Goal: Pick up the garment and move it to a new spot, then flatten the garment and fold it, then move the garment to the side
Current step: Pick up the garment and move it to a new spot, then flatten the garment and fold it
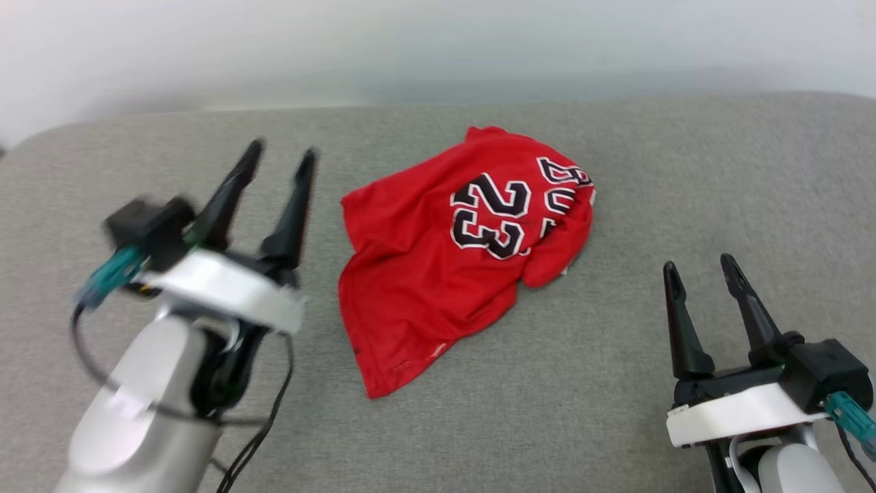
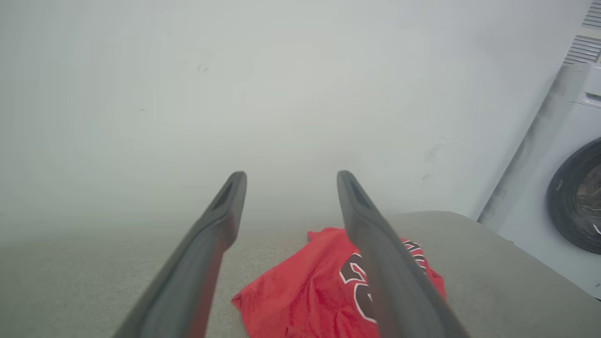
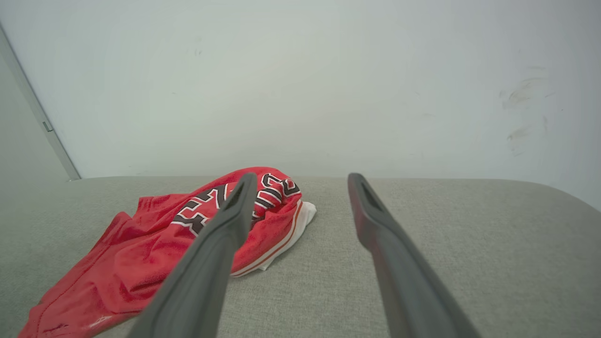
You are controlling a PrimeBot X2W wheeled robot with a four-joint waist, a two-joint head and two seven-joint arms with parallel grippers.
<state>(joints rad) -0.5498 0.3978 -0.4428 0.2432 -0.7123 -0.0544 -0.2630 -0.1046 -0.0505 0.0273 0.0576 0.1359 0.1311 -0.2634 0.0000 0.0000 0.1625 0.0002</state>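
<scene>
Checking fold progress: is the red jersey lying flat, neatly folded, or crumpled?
Crumpled. The garment lies bunched on the grey surface, number and lettering wrapping over a hump, white trim tucked beneath one side.

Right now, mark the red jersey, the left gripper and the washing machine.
red jersey point(image 1: 424, 294): head view, plain red cloth below the 23.
left gripper point(image 1: 282, 149): head view, midway between its open fingertips.
washing machine point(image 2: 584, 122): left wrist view, white front panel above the door.

The crumpled jersey point(image 1: 452, 267) lies on the grey surface point(image 1: 616, 383) between the left gripper point(image 1: 284, 149) and right gripper point(image 1: 699, 264), both spread, empty.
</scene>
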